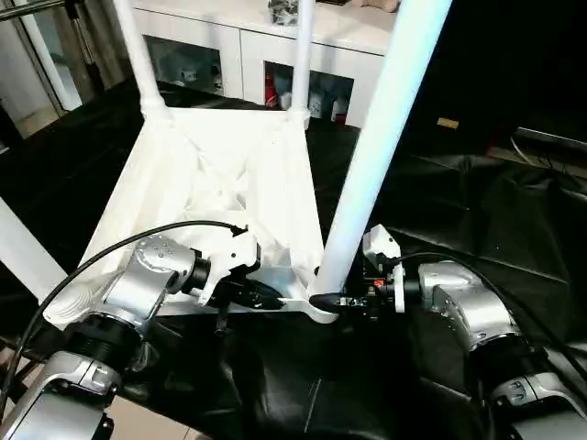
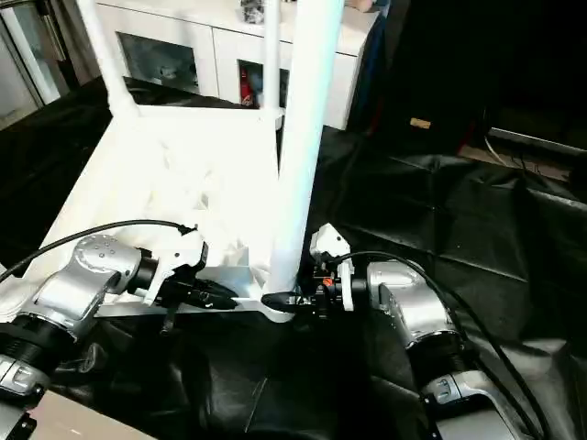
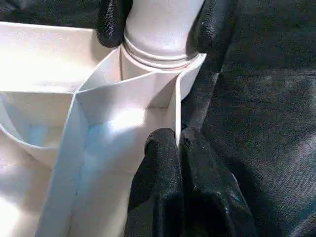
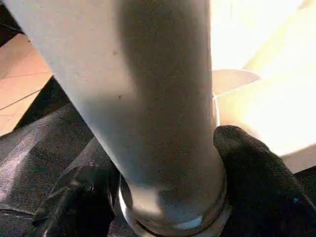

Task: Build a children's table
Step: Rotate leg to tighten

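Observation:
The children's table top (image 1: 211, 183) lies upside down on black cloth, ribbed underside up. White tube legs stand in its corner sockets: two at the far corners (image 1: 138, 55) (image 1: 301, 55), one at the near left (image 1: 18, 247) and one at the near right (image 1: 376, 137). My left gripper (image 3: 176, 136) is shut on the top's thin near rim, just beside the near-right socket. My right gripper (image 1: 326, 301) reaches in from the right at that socket. Its fingers (image 3: 112, 22) press either side of the near-right leg's base (image 4: 163, 123).
A white cabinet with glass doors (image 1: 229, 55) stands behind the table. Black cloth (image 1: 477, 211) covers the floor around it, with dark furniture at the back right. A black cable (image 1: 119, 243) loops over my left forearm. Bare floor (image 1: 147, 426) shows at the near left.

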`<state>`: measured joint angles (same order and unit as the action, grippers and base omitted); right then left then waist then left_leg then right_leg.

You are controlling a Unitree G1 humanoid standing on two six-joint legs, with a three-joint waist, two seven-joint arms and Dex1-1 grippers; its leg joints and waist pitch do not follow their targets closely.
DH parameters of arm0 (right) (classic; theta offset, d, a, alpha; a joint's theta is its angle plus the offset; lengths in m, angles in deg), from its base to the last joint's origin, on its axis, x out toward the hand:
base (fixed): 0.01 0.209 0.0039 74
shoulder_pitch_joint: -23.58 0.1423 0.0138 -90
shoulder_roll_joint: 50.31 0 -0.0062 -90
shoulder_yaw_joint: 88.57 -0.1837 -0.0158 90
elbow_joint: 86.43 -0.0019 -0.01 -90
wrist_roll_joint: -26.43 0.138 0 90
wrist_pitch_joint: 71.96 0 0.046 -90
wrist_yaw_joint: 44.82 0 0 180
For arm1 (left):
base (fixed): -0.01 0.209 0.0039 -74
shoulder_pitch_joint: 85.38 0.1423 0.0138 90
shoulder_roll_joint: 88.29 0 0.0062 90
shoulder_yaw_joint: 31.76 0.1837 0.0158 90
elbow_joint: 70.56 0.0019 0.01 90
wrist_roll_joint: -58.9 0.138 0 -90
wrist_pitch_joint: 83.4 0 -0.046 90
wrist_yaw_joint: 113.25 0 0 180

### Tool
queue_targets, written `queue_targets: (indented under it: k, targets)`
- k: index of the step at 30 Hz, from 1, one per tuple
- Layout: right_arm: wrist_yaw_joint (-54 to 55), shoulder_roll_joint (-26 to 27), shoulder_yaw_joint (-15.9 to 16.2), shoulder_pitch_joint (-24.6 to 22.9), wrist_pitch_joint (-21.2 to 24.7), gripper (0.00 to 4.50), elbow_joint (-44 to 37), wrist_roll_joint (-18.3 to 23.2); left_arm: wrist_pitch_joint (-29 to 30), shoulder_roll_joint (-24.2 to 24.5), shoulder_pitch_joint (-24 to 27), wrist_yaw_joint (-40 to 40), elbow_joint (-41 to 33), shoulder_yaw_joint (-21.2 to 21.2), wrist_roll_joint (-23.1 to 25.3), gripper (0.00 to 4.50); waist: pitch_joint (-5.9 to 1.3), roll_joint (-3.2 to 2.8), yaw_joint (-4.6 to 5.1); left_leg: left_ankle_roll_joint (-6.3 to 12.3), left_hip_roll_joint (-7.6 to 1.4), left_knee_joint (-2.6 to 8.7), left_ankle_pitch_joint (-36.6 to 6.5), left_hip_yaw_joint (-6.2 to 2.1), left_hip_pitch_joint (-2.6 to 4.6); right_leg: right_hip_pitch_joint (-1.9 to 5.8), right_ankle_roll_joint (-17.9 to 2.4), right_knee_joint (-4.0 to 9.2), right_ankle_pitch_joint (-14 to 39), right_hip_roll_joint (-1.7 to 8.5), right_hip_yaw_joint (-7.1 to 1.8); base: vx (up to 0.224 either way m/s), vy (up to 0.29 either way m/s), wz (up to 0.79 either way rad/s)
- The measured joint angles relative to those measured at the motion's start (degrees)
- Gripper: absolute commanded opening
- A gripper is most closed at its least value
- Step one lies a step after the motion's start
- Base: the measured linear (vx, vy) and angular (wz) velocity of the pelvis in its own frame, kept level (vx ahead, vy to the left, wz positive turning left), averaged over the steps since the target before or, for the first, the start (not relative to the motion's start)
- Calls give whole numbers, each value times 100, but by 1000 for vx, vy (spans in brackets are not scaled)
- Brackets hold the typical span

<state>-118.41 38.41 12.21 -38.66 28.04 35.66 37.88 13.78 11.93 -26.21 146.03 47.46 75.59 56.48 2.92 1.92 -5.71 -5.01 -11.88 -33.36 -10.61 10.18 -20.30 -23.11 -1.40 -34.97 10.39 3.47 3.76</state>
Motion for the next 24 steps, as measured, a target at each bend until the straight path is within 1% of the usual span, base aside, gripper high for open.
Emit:
queue_targets:
  k: [5, 7, 8, 9, 10, 12, 13, 16, 19, 20, 21, 22, 24]
  targets:
    - [142, 15, -20, -102, -2, 262, -81, -3, -107, -146, -31, -130, 111, -2, 54, 0, -4, -7, -29, 0, 2, 1, 0, 3, 4, 4, 1, -1, 1, 3, -1, 0, 0, 0]
    - [362, 65, -89, -123, -36, 261, -66, -24, -121, -248, -100, -323, 212, -8, 122, 0, -3, -7, -38, 0, 2, 2, 0, 8, 10, 6, 1, -4, 0, 5, -5, 0, 0, 0]
    - [590, 123, -175, -119, -85, 261, -10, -69, -114, -327, -133, -530, 262, -23, 176, 0, -3, -6, -33, 0, 1, 1, 0, 9, 13, 9, 8, -5, 4, 5, -6, 0, 0, 0]
    - [900, 232, -291, -106, -156, 260, 113, -102, -79, -427, -164, -801, 345, -70, 230, 0, -3, -6, -17, 0, 2, 0, 0, 9, 18, 12, 19, -8, 9, 5, -6, 0, 0, 0]
    - [1319, 380, -424, -47, -206, 260, 285, -117, -28, -525, -217, -1116, 446, -121, 274, 0, -1, -3, 23, 0, 2, -2, 0, 7, 18, 9, 21, -9, 9, 4, -5, 0, 0, 0]
    - [1964, 580, -564, 110, -307, 258, 560, -190, 116, -685, -302, -1555, 533, -175, 350, 0, 0, -2, 82, -1, 2, -1, 1, 4, 21, 9, 23, -8, 9, 4, -4, 0, 0, 0]
    - [2439, 733, -672, 200, -385, 257, 737, -219, 215, -804, -339, -1879, 555, -205, 419, 0, 1, 0, 131, -2, 2, -1, 1, 3, 21, 5, 23, -6, 9, 4, -3, 0, 0, 0]
    - [3470, 1062, -809, 390, -435, 257, 986, -273, 480, -1056, -366, -2517, 543, -295, 514, 0, -2, -6, 216, -6, 5, 3, 4, -4, 26, 5, 23, -5, 8, 4, -1, 0, 0, 0]
    - [4258, 1323, -940, 512, -451, 257, 1102, -320, 777, -1307, -368, -2992, 416, -375, 651, 0, -7, -14, 232, -7, 5, 6, 4, -4, 24, 5, 20, -6, 6, 4, -1, 0, 0, 0]
    - [4309, 1349, -976, 514, -472, 257, 1109, -327, 818, -1341, -365, -3045, 390, -377, 659, 0, -10, -20, 231, -7, 5, 5, 4, -3, 23, 5, 18, -6, 4, 4, -2, 0, 0, 0]
    - [4324, 1364, -999, 513, -519, 313, 1121, -339, 846, -1353, -359, -3078, 356, -377, 659, 0, -13, -24, 230, -7, 5, 5, 4, -3, 21, 4, 4, -6, -4, 4, -3, 0, 0, 0]
    - [4319, 1376, -1018, 512, -554, 326, 1122, -364, 864, -1358, -349, -3085, 321, -376, 659, 0, -15, -28, 228, -7, 5, 9, 4, -2, 19, 4, 2, -4, -4, 3, -3, 0, 0, 0]
    - [4297, 1411, -1019, 510, -606, 333, 1123, -456, 870, -1357, -341, -3101, 281, -374, 662, 0, -15, -26, 225, -6, 4, 13, 3, -2, 15, 2, 3, -2, 6, 1, -3, 0, 0, 0]
